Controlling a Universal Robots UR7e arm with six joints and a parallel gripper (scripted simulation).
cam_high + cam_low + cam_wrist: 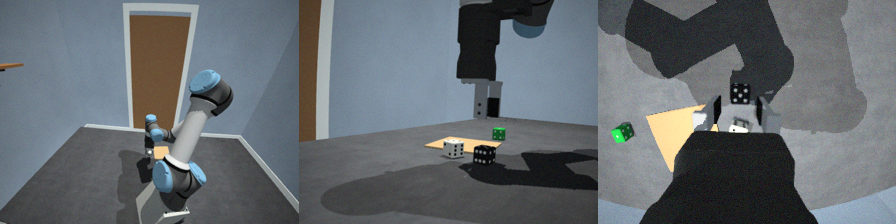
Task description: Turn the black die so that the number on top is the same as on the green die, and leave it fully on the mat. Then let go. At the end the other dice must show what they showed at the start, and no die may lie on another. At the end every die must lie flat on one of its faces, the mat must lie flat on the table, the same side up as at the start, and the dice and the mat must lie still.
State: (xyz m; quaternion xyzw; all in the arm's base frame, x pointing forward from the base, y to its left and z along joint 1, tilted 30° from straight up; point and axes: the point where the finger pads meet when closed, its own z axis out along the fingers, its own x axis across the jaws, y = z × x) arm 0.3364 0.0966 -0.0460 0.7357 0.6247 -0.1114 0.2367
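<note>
The black die point(484, 155) point(740, 93) lies flat on the table, off the mat, with five pips on top in the wrist view; a six-pip side shows in the exterior view. The green die point(499, 134) point(623, 132) lies beyond the mat, one pip on top. The thin tan mat point(161, 152) point(470, 142) point(663, 132) lies flat. The white die point(453, 149) point(738, 129) stands beside the mat with three pips on top; my gripper's body partly hides it in the wrist view. My gripper point(487, 118) point(738, 104) is open and empty, pointing down well above the dice.
The white die is close to the black die, between it and my gripper's body in the wrist view. The arm's shadow point(536, 171) falls across the table around the black die. A wall and a brown door point(159, 71) stand behind.
</note>
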